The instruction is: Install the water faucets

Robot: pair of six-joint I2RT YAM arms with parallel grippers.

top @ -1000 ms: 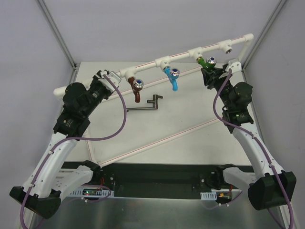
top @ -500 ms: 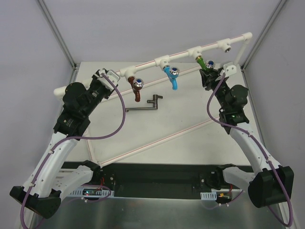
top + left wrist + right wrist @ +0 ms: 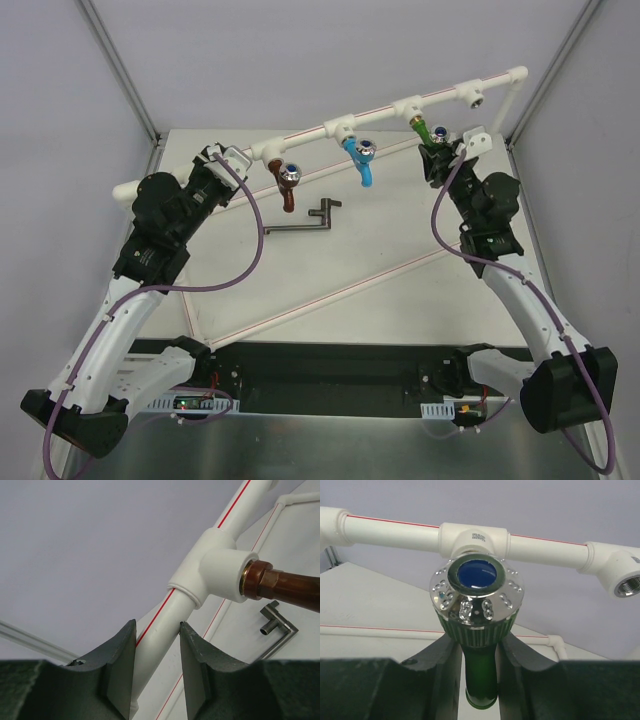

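The white pipe frame [image 3: 330, 128] runs across the back of the table. The reddish-brown faucet [image 3: 287, 185] and the bright blue faucet [image 3: 362, 163] hang from its tee fittings. The green faucet [image 3: 430, 133] sits at the third tee. My right gripper [image 3: 438, 152] is shut on the green faucet's spout [image 3: 481, 675], just below its silver end [image 3: 477, 592] and the tee [image 3: 474, 536]. My left gripper [image 3: 226, 160] is shut on the white pipe [image 3: 157, 630], left of the tee [image 3: 217, 562] that holds the reddish-brown faucet [image 3: 292, 587].
A grey metal crank-shaped tool [image 3: 308, 222] lies on the table below the faucets, also in the left wrist view [image 3: 277, 630]. A fourth tee [image 3: 625, 580] at the right end shows an open threaded hole. Thin white rods [image 3: 330, 295] cross the table.
My right wrist has shifted slightly left and turned while holding the green faucet. The left arm has not moved.
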